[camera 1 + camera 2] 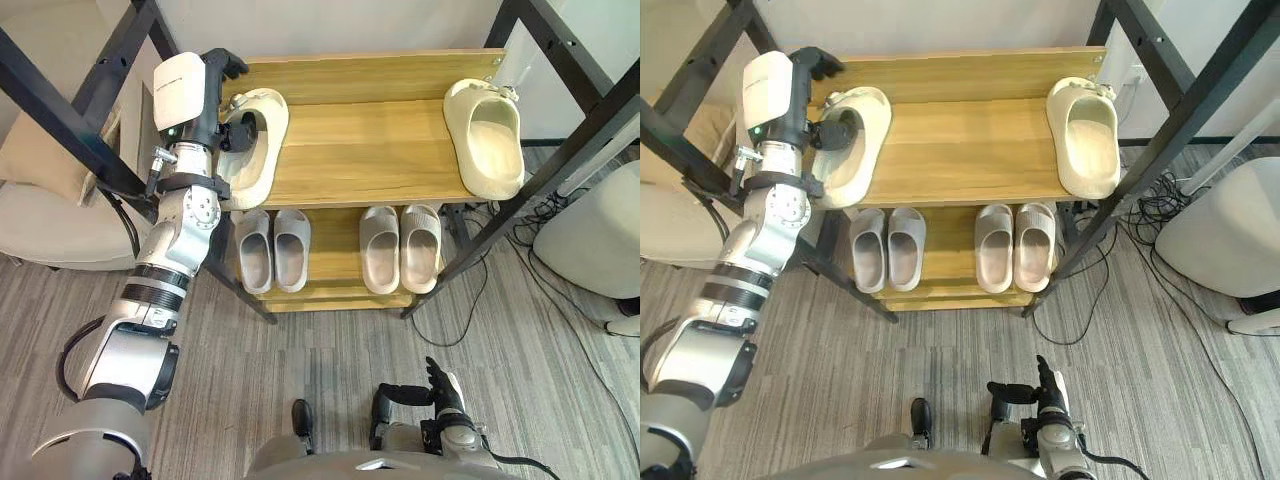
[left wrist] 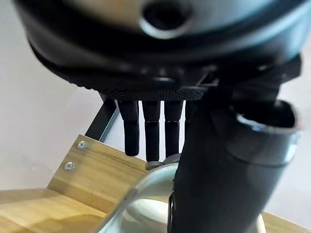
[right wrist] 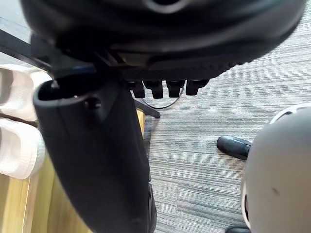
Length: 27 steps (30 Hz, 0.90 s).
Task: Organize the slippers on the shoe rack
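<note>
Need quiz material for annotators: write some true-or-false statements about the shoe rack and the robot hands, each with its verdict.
1. The top shelf holds two cream slippers. True.
2. The left cream slipper and the right cream slipper touch. False: they lie at opposite ends of the shelf.
3. The left robot hand has its thumb in the left cream slipper's opening. True.
4. The lower shelf holds one pair of grey slippers. False: two pairs stand there.
5. The right robot hand grips a slipper. False: it hangs low over the floor, open and empty.
</note>
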{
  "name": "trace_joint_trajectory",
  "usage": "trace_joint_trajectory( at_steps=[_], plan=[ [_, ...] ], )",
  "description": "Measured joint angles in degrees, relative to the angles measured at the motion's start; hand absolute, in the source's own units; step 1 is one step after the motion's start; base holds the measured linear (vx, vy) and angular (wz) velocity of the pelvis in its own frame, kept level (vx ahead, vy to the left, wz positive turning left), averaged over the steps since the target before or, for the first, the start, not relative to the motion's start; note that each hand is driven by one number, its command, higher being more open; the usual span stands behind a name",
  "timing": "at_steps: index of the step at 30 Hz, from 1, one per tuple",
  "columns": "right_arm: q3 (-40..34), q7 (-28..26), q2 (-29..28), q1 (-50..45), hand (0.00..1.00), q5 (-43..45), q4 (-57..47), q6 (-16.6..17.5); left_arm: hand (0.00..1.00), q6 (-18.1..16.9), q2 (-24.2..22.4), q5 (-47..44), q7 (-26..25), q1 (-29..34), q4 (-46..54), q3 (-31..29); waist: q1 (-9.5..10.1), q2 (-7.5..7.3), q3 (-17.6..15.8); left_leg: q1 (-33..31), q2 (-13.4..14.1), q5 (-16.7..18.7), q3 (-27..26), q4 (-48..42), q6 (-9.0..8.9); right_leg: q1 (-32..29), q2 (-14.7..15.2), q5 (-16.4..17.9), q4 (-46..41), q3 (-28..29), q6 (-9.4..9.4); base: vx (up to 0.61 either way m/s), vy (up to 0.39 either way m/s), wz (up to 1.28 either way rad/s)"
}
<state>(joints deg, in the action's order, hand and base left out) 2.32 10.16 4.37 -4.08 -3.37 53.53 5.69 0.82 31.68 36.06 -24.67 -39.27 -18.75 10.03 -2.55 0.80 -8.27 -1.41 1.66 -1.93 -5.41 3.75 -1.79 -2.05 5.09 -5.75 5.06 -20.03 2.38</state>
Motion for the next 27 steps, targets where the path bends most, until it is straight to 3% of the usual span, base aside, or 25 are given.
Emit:
trace_joint_trajectory(
  at_steps=[7, 17, 21, 27],
  plan=[
    [-1.1, 0.46, 0.07, 0.04, 1.0, 1.15, -1.45, 0.09, 0.0, 0.6, -0.11, -3.1, 1.25, -5.01, -7.49, 2.21, -1.72, 1.03, -0.78, -0.38, -0.35, -0.14, -1.49, 0.1, 0.31, -1.04, 0.33, -0.96, 0.03, 1.51, -0.14, -0.07, 0.017, -0.12],
    [-1.1, 0.47, 0.25, 0.34, 1.0, 1.25, -1.34, 0.03, 0.0, 0.55, -1.4, -6.31, 1.84, -4.78, -8.01, 2.84, -1.86, 1.46, -1.03, 0.24, -0.91, -0.3, -1.33, 0.11, 0.56, -0.3, 0.85, -1.19, 0.03, 1.4, 0.19, -0.02, 0.005, 0.0],
    [-1.11, 0.49, 0.49, 0.77, 1.0, 1.26, -0.89, -0.12, 0.0, 0.56, -3.04, -6.37, 1.92, -4.72, -7.39, 4.16, -1.9, 2.05, -1.36, 0.59, -1.39, -0.32, -0.65, 0.1, 0.94, 0.29, 1.29, -1.28, 0.05, 0.84, 0.33, -0.02, 0.018, 0.09],
    [-1.25, 0.75, 1.75, 1.59, 1.0, 1.41, -1.02, 0.01, 0.0, -0.3, -8.4, -8.91, 1.05, -5.96, -3.62, 9.08, -2.78, 4.15, -1.98, -0.48, -1.91, -0.13, -1.84, 0.11, 1.6, -1.21, 2.34, -1.82, 0.02, 2.3, 1.14, -0.03, 0.033, -0.06]
  ],
)
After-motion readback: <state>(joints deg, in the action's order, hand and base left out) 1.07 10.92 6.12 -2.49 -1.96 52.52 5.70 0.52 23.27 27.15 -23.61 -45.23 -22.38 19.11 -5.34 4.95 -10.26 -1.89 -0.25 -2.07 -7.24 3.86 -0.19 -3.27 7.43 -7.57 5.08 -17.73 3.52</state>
